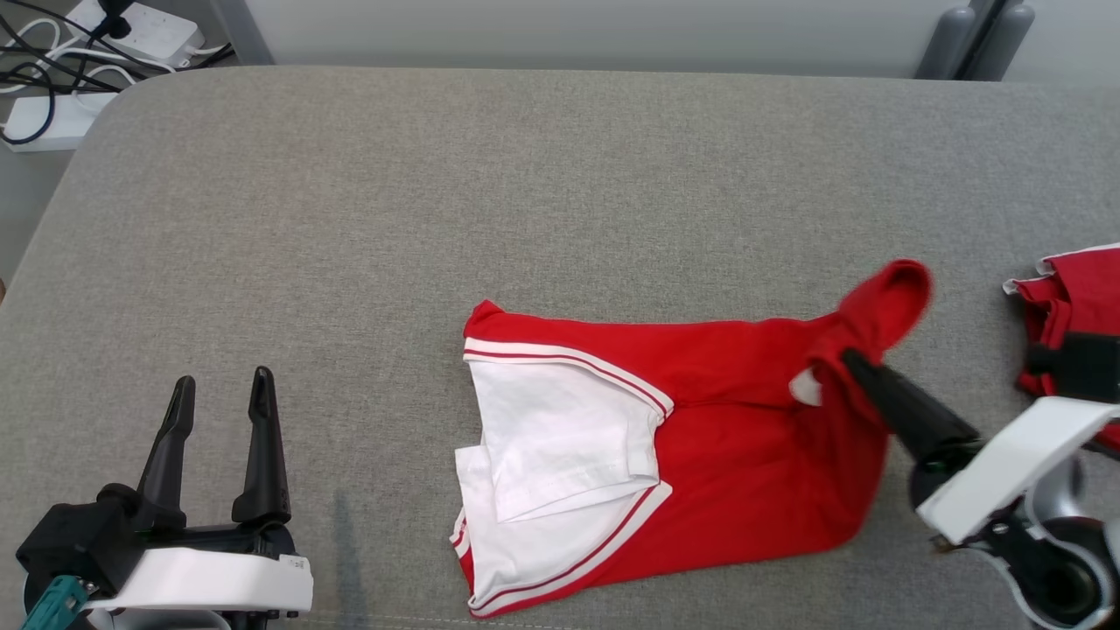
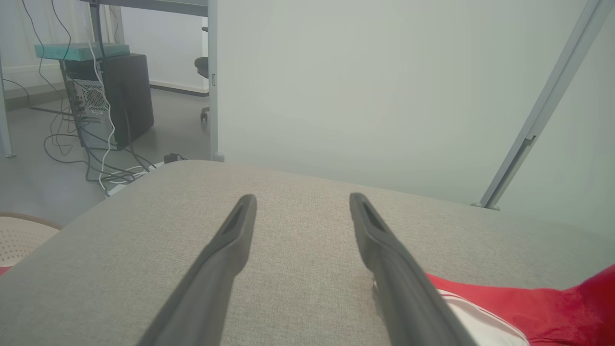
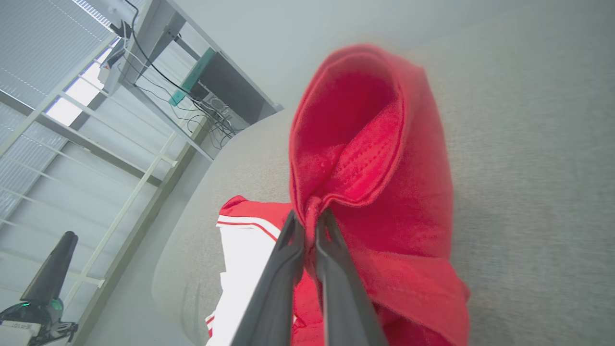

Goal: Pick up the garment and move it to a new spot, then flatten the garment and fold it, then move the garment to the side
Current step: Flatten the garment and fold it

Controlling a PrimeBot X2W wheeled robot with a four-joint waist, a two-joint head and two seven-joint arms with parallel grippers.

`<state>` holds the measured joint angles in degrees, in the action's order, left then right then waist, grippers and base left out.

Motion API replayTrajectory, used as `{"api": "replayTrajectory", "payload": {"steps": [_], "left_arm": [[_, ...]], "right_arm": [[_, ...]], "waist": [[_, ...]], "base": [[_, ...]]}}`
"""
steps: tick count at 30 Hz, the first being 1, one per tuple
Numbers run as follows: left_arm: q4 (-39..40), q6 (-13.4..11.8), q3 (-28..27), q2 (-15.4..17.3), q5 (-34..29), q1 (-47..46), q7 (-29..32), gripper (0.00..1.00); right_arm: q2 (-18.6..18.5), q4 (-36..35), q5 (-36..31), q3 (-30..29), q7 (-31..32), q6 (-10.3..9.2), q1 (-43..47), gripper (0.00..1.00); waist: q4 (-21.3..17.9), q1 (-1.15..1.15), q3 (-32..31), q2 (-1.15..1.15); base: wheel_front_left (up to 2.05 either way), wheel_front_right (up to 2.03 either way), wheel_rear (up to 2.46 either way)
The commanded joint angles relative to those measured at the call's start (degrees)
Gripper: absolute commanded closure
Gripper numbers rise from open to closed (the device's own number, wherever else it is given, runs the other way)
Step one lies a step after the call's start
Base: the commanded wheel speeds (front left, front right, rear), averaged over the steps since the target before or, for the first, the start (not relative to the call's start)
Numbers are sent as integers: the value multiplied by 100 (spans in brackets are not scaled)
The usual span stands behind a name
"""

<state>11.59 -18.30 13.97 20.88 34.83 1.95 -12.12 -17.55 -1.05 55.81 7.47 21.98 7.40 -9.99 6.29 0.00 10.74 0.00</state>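
At the far left, beyond the rounded corner of the broad grey woven fabric surface [image 1: 560,175], we see white power strips [image 1: 131,31] with black cables [image 1: 35,83] on the floor. At the lower left our left gripper [image 1: 222,378] hovers over bare fabric with its two long dark fingers spread wide apart and nothing between them. Right of it, well apart, the soft red garment with white panels and red-striped white trim [image 1: 744,455] lies near the front edge of the surface, around its middle and right. Its white part lies on the left side, folded over in layers, and its red part spreads to the right. At that red end our right gripper [image 1: 853,359] has its fingers pressed together on a bunched fold of the red cloth. The pinched cloth stands up above the fingertips in a rounded hood-like loop. At the right edge, apart from the garment, a second crumpled red cloth with a white edge [image 1: 1072,297] lies on the same surface, partly behind our right arm.
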Motion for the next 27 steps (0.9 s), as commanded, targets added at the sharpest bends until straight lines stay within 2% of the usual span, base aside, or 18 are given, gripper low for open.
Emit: {"api": "replayTrajectory", "payload": {"steps": [1, 6, 10, 16, 22, 27], "left_arm": [[122, -39, -232, 143, 9, -206, -9, 0], [125, 28, -196, 99, 106, -238, 11, 0], [92, 57, -135, 119, 81, -250, 24, 0], [20, 62, -30, 113, 8, -335, 37, 0], [-51, 138, 129, 87, -24, -446, 76, 0], [-98, 161, 208, 67, -48, -532, 92, 0]], "right_arm": [[97, -394, 52, 188, 94, 9, -6, 100], [985, -576, -181, 611, 166, 9, -186, 100], [1327, -81, -506, 1183, 164, 9, -451, 100], [1458, 1179, -607, 1731, -398, 9, -925, 100], [1465, 2102, -38, 2434, -1145, 9, -1356, 100], [1466, 2775, 364, 2969, -1600, 9, -1746, 100]], "waist": [[26, 0, -13, 0], [150, 0, -84, 0], [283, 0, -128, 0], [650, 0, -178, 0], [1094, 0, -205, 0], [1270, 0, -170, 0]], "base": [[0, 0, 0], [0, 0, 0], [0, 0, 0], [0, 0, 0], [0, 0, 0], [0, 0, 0]]}}
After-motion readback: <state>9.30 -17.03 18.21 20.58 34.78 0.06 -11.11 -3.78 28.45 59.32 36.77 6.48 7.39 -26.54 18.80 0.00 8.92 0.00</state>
